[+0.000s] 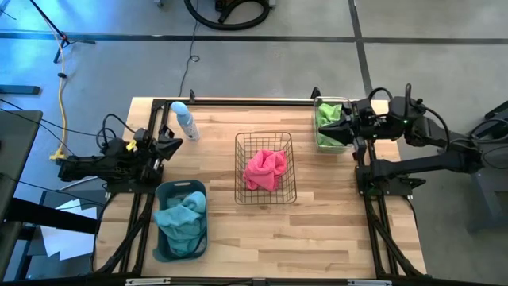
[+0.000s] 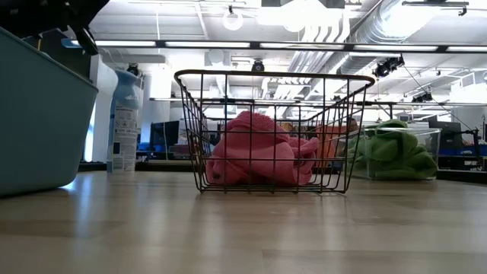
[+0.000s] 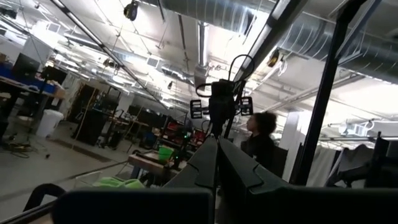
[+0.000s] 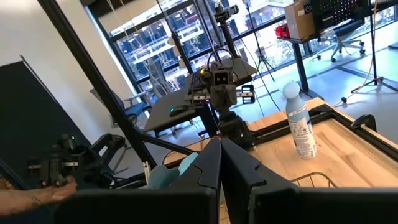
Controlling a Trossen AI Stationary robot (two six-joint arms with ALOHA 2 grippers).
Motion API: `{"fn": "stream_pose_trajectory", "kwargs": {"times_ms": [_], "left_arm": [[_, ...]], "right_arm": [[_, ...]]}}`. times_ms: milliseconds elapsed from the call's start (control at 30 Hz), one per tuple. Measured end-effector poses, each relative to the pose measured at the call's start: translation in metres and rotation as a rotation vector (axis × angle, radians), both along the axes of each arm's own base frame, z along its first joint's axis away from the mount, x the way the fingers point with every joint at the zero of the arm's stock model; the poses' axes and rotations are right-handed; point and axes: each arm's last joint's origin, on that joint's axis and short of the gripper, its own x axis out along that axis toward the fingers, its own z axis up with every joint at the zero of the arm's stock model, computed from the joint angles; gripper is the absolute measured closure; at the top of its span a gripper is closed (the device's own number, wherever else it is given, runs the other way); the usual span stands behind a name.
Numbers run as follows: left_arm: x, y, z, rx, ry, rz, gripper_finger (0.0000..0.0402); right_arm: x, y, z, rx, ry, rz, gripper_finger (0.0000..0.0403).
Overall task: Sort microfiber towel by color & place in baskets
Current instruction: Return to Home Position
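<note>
Hovering closed, left gripper (image 1: 176, 141) near spray bottle (image 1: 184, 121), right gripper (image 1: 329, 127) closed above clear bin (image 1: 330, 148).

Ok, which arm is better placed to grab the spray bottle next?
Left, probably: the left end effector sits beside the spray bottle; the right end effector is far off at the clear bin.

A pink towel (image 1: 265, 169) lies in the wire basket (image 1: 240, 168) at mid-table. Teal towels (image 1: 182, 216) fill the tub (image 1: 181, 184) on the left. A green towel (image 1: 327, 114) sits in the bin (image 1: 330, 148) under the right gripper (image 1: 329, 129). The left gripper (image 1: 176, 142) is near the bottle (image 1: 184, 121).
</note>
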Motion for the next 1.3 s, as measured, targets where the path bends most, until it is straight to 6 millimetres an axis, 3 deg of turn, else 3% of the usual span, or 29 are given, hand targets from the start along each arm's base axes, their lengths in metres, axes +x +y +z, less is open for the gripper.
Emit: {"fn": "stream_pose_trajectory", "kwargs": {"times_ms": [400, 867, 1033, 1167, 1300], "left_arm": [[0.0, 0.0, -0.001, 0.015, 0.012, 0.025, 0.0401], [0.008, 0.002, -0.024, -0.104, 0.25, 0.045, 0.0401], [0.011, 0.002, -0.034, -0.129, 0.317, 0.04, 0.0401], [0.016, 0.002, -0.056, -0.197, 0.367, 0.021, 0.0401], [0.016, 0.002, -0.057, -0.216, 0.379, 0.003, 0.0401]], "right_arm": [[-0.019, 0.005, 0.0, -0.051, 0.002, 0.096, 0.0399], [-0.073, 0.012, 0.0, -0.047, -0.031, 0.106, 0.0399], [-0.077, 0.012, 0.0, -0.033, -0.035, 0.09, 0.0399], [-0.076, 0.011, 0.0, -0.031, -0.033, 0.084, 0.0399], [-0.076, 0.011, 0.0, -0.011, -0.029, 0.08, 0.0399]]}}
